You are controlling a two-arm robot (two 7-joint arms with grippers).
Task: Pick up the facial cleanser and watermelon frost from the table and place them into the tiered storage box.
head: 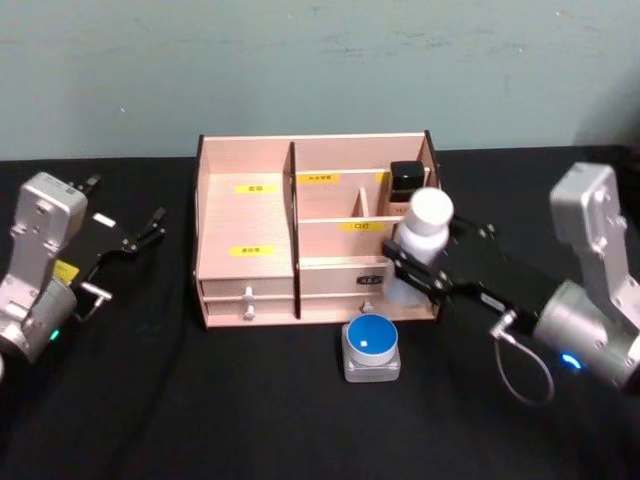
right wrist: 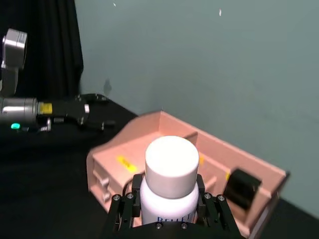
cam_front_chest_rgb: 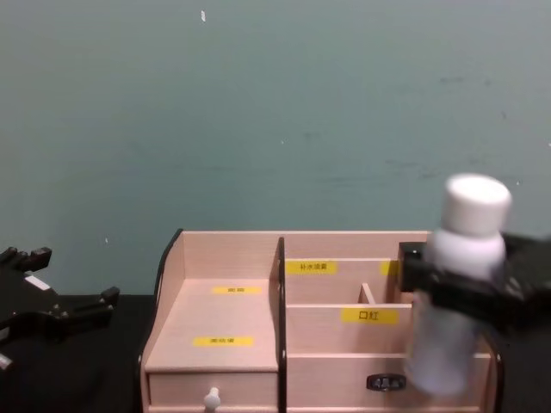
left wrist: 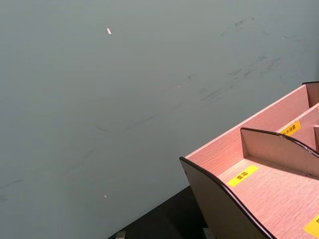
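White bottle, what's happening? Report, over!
Right claw shut on facial cleanser, held at tiered storage box right end. Left claw open, parked left. Watermelon frost on table.

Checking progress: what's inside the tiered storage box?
In the tiered storage box, a black square-capped item stands back right. The facial cleanser in the right gripper hides the front right part; drawer contents unseen.

The tiered storage box (head: pixel 245 215) is sitting mid-table (head: pixel 200 400). The watermelon frost (head: pixel 371 345) is resting on the table at the box's five o'clock, just before its front. The facial cleanser (head: pixel 430 212) is standing upright at three o'clock, by the box's right end, within the right gripper (head: pixel 412 265). The left gripper (head: pixel 130 240) is hanging at nine o'clock, apart from the box.
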